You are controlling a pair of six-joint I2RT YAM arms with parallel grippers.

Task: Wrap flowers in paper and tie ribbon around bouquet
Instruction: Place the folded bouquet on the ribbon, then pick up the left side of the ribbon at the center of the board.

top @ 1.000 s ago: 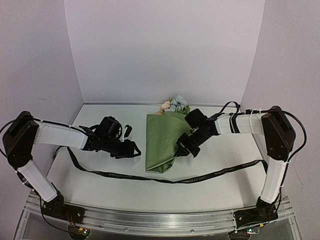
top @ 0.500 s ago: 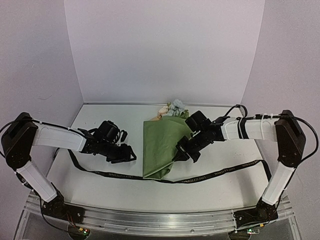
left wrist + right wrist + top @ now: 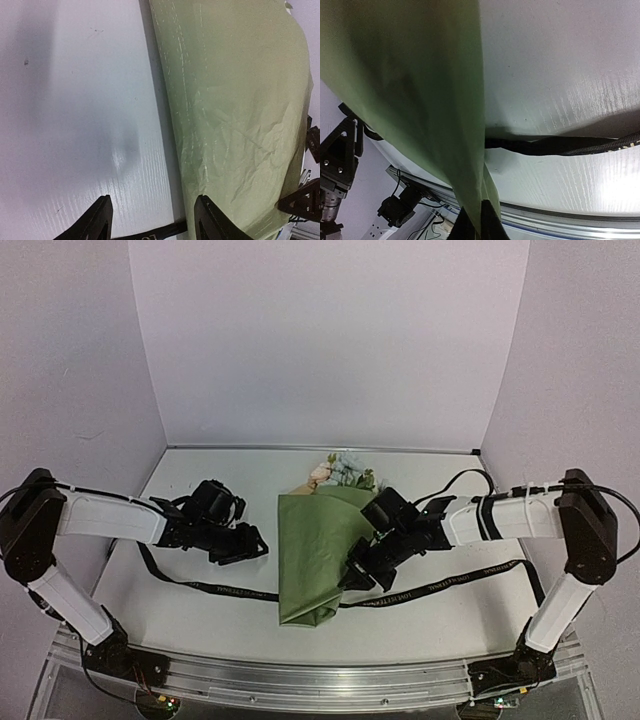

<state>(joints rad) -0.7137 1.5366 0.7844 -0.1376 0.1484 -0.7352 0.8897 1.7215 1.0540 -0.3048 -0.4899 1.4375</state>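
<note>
Ribbon (image 3: 230, 589) lettering seems illegible; right tool (image 3: 476, 222) pinches paper (image 3: 315, 550), left tool (image 3: 153, 199) gapes empty.

On my feed the paper (image 3: 318, 550) reads olive green, the flowers (image 3: 340, 472) peach-pink and pale blue with green leaves. The ribbon (image 3: 225, 589) is black with tiny pale lettering. White surface (image 3: 200, 625) with faint grain, pale lilac walls (image 3: 330, 340), black fingers (image 3: 97, 222).

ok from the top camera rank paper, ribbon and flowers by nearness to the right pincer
1. paper, pinched in the right pincer
2. ribbon, just on its near side
3. flowers, farthest, toward the back
</note>
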